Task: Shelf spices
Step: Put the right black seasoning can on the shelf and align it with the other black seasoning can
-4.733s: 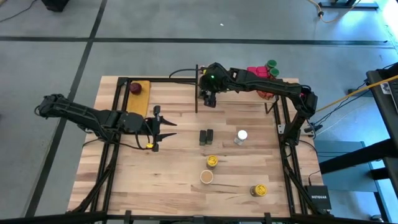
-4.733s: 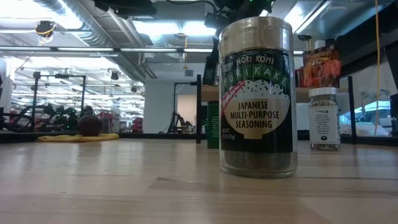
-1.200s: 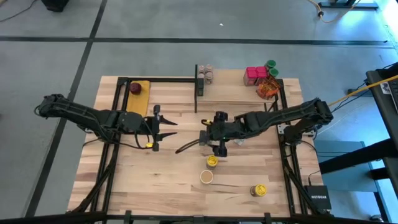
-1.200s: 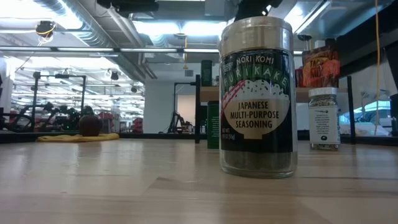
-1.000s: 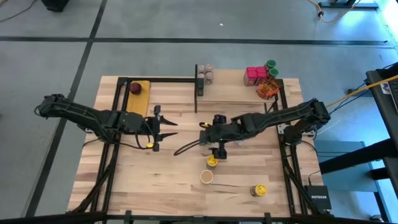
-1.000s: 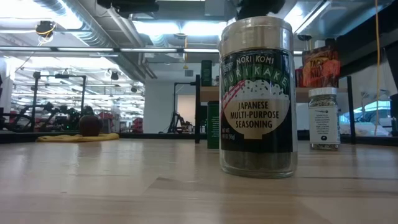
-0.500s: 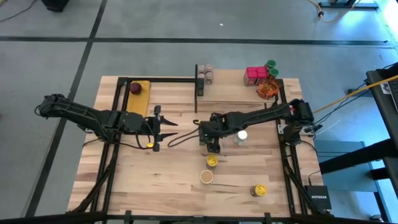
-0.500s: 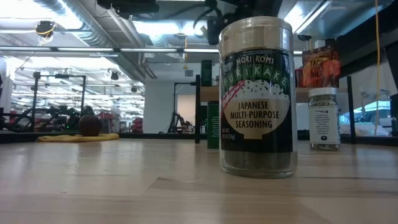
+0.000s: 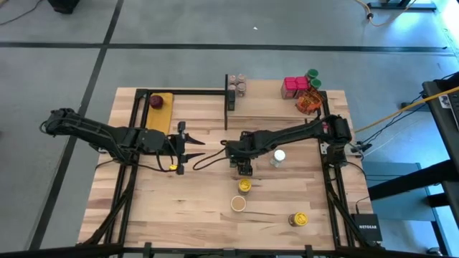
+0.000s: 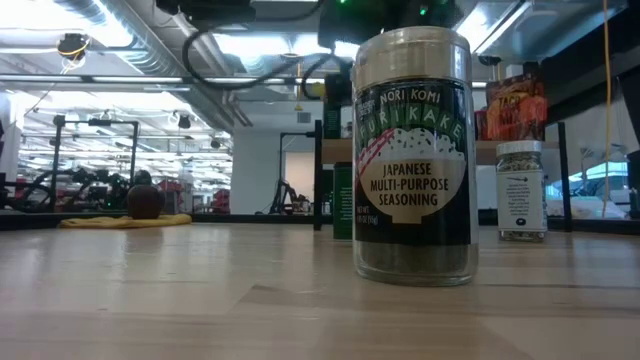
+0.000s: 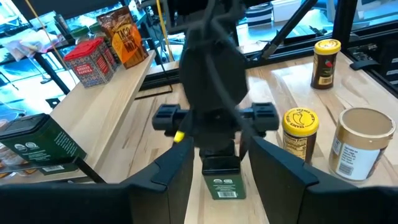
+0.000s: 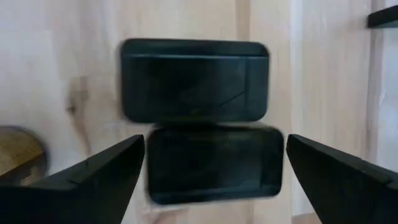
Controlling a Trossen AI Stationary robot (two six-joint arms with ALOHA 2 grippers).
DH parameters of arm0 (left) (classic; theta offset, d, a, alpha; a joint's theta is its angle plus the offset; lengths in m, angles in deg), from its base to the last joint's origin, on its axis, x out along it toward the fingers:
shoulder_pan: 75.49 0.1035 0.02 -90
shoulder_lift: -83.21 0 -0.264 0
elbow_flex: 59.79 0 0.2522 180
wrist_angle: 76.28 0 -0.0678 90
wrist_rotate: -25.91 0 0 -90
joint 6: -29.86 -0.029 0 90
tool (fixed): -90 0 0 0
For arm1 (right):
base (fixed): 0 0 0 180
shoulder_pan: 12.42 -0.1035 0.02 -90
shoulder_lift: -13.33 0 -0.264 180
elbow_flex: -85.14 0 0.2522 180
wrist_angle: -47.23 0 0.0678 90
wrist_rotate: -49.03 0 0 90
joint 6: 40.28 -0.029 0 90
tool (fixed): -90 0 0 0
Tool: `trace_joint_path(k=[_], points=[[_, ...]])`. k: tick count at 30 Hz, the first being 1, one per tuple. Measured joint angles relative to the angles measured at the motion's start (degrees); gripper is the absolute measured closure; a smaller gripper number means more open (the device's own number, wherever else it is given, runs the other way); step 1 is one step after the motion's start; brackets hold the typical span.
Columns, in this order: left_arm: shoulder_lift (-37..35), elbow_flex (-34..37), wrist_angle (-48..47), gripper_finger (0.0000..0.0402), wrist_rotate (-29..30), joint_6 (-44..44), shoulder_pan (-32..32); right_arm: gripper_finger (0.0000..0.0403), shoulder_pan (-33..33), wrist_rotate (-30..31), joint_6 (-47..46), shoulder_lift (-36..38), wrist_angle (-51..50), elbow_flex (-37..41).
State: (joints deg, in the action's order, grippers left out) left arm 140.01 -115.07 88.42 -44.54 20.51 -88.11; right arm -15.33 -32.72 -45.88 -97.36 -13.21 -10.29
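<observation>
right gripper [image 12: 208, 171] (fingers spread wide) hangs directly over two dark tins [image 12: 194, 79] standing side by side on the surface [image 9: 201, 201].

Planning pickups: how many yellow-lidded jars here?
2. One yellow-lidded jar beside the tan-lidded jar; the other yellow-lidded jar near the tabletop's right corner. The right arm may hide more.

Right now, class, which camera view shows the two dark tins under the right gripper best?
The right wrist view: both dark tins lie side by side, filling the frame between the open right gripper fingers. The high view hides them under the arm; the left wrist view shows one tin's label end; the low view shows neither clearly.
</observation>
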Motion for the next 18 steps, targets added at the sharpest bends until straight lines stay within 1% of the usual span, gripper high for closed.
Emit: trace_joint_path(k=[4,6,9,13,14,18], points=[[0.0,0.0,0.0,0.0251,0.0,0.0,0.0,0.0008,0.5,-2.9,0.2,-0.8,0.7,0.0],[0.0,0.0,0.0,0.0251,0.0,0.0,0.0,0.0018,0.5,-3.3,0.2,-0.9,0.7,0.0],[0.0,0.0,0.0,0.0251,0.0,0.0,0.0,0.0053,0.4,-3.3,0.3,-0.9,0.8,0.0],[0.0,0.0,0.0,0.0251,0.0,0.0,0.0,0.013,0.4,-3.4,1.1,-0.9,0.7,0.0],[0.0,0.0,0.0,0.0251,0.0,0.0,0.0,0.0138,0.4,-3.5,1.4,-0.8,0.6,-0.1],[0.0,0.0,0.1,0.0251,0.0,-0.4,0.0,0.0138,0.3,-3.4,1.6,1.2,-1.4,0.0]])
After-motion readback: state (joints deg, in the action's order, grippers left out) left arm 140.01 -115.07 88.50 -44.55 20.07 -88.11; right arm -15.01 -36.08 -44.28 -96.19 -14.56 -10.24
